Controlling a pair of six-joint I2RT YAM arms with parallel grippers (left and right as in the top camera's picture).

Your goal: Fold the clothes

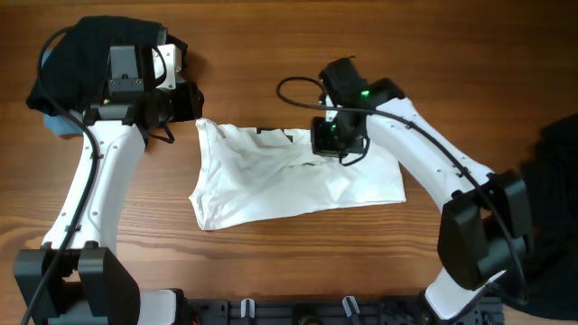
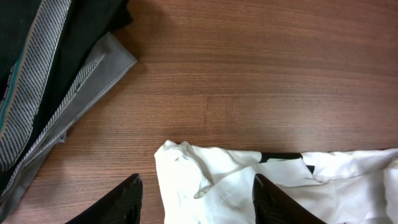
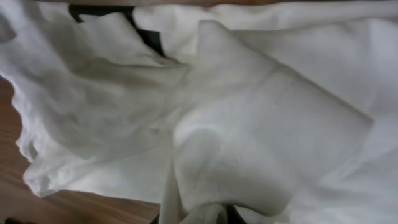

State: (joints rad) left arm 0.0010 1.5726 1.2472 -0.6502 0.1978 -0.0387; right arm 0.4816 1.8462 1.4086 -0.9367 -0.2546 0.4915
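A white garment (image 1: 289, 181) lies crumpled across the middle of the wooden table, with a black print near its top edge. My left gripper (image 1: 185, 101) is at the garment's top left corner. In the left wrist view its fingers (image 2: 199, 208) are open, one on each side of the white cloth's corner (image 2: 205, 180). My right gripper (image 1: 345, 155) is on the garment's upper middle. In the right wrist view white cloth (image 3: 249, 112) fills the frame, and a fold is bunched between the jaws (image 3: 208, 216), which are mostly hidden.
A pile of dark clothes (image 1: 77, 54) lies at the back left, over something blue (image 1: 59, 128). It also shows in the left wrist view (image 2: 37, 74), with grey striped fabric. More dark cloth (image 1: 555, 190) lies at the right edge.
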